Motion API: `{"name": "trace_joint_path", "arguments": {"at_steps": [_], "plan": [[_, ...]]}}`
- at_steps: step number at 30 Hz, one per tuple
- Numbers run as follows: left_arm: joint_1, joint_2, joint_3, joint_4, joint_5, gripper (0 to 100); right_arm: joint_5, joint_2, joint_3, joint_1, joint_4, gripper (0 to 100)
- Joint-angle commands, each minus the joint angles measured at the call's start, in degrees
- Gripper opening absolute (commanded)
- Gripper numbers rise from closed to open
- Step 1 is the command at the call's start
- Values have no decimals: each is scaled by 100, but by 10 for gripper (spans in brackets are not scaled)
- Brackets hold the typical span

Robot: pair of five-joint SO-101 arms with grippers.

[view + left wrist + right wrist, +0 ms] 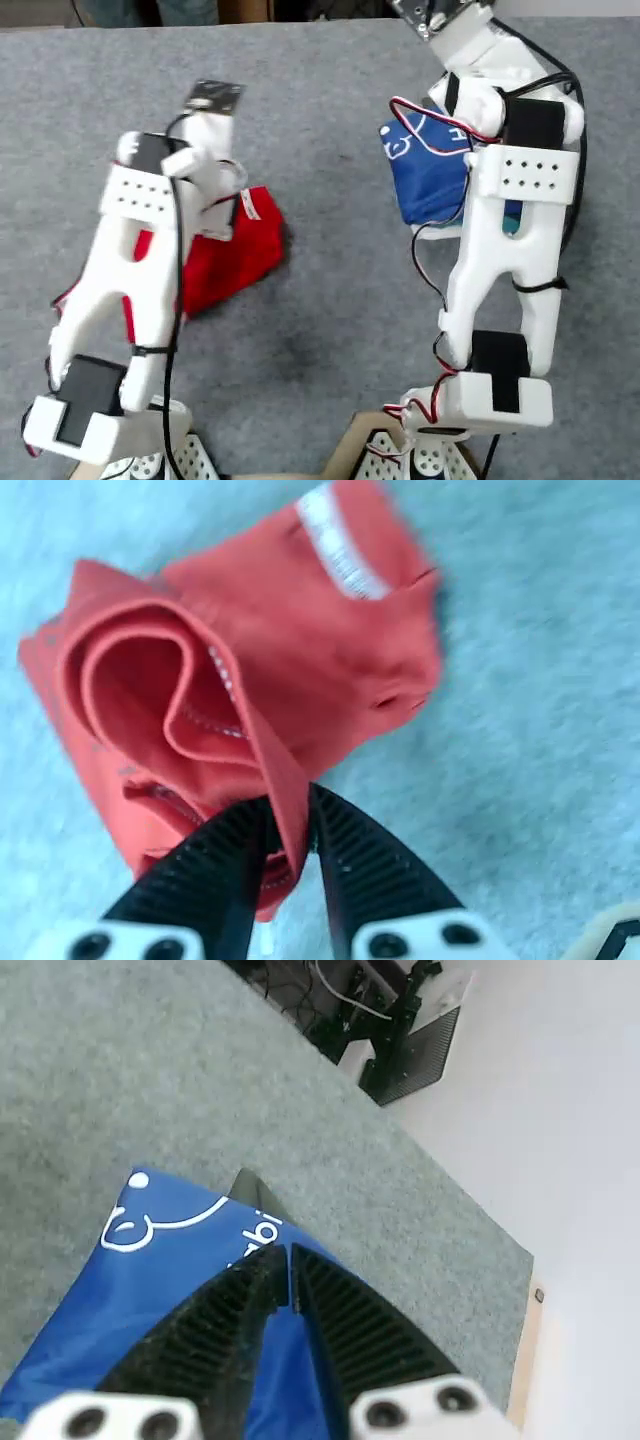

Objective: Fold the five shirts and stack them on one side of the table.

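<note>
Desk [330,340] grey all over, red shirt [240,255] bunched up on the left side, left end effector [290,815] clamped tight on a raised fold of it, blue shirt [425,180] lying on the right side, right end effector [289,1260] just over it, fingers [345,1330] pressed together.

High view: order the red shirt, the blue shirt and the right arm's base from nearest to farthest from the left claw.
1. red shirt: pinched in the left claw, on the left side of the table.
2. blue shirt: across on the right side.
3. right arm's base: at the near edge, right side, farthest.
</note>
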Motion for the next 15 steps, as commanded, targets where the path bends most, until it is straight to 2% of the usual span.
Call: {"name": "trace_joint_path", "arguments": {"at_steps": [1,7,15], "plan": [[198,185,-154,-484,88,29,105,-321,-22,97,18,15],[268,1037,-180,-1240,404,30,105,-321,-13,97,18,15],[330,1521,-716,-1451,747,32,105,-303,-13,97,18,15]]}}
